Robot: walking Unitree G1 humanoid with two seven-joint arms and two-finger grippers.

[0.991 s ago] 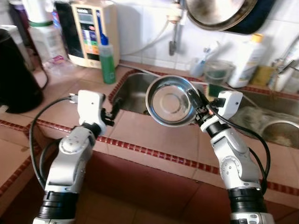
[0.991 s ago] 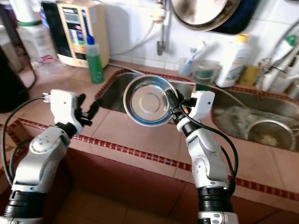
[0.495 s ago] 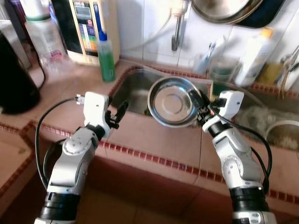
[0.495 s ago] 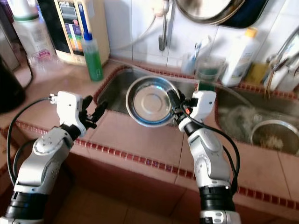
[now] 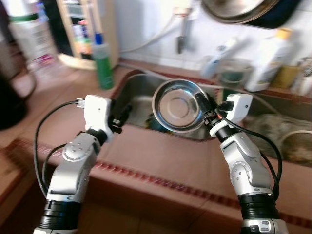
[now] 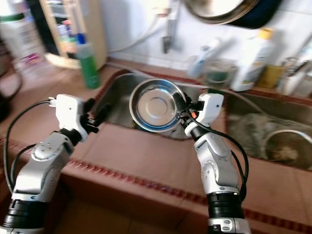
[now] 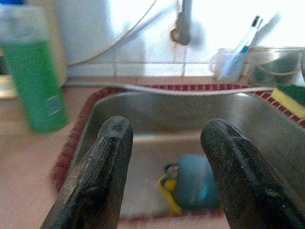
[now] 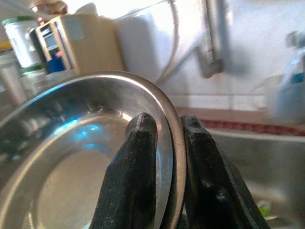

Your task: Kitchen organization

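On the tiled counter (image 5: 161, 146) stands a green bottle (image 5: 103, 62) with a blue cap, just beside the left corner of the steel sink (image 5: 141, 100). The left gripper (image 5: 122, 116) hovers over the counter's edge at that same corner, its two black fingers (image 7: 97, 176) spread apart with nothing between them; through the gap the left wrist view looks down into the basin, where a blue object (image 7: 195, 183) lies on the bottom with something yellow touching it. Past the basin a tap pipe (image 7: 183, 21) comes down the white tiled wall, and a clear cup holding a toothbrush (image 7: 233, 59) sits on the ledge behind. To the right of the left gripper, a round stainless steel bowl (image 5: 178, 105) is held up on edge above the sink, tilted so its hollow faces the head camera. The right gripper (image 5: 204, 108) is clamped on the bowl's right rim: in the right wrist view one finger (image 8: 138, 176) presses inside the rim and the other outside it. Above, a large metal pan (image 5: 239, 10) hangs on the wall. Farther right, a green and yellow sponge (image 7: 291, 95) rests on the ledge, a white bottle (image 5: 270, 56) with a yellow cap stands behind it, and a second basin (image 5: 287, 129) at the far right holds a round metal strainer (image 6: 288, 146).
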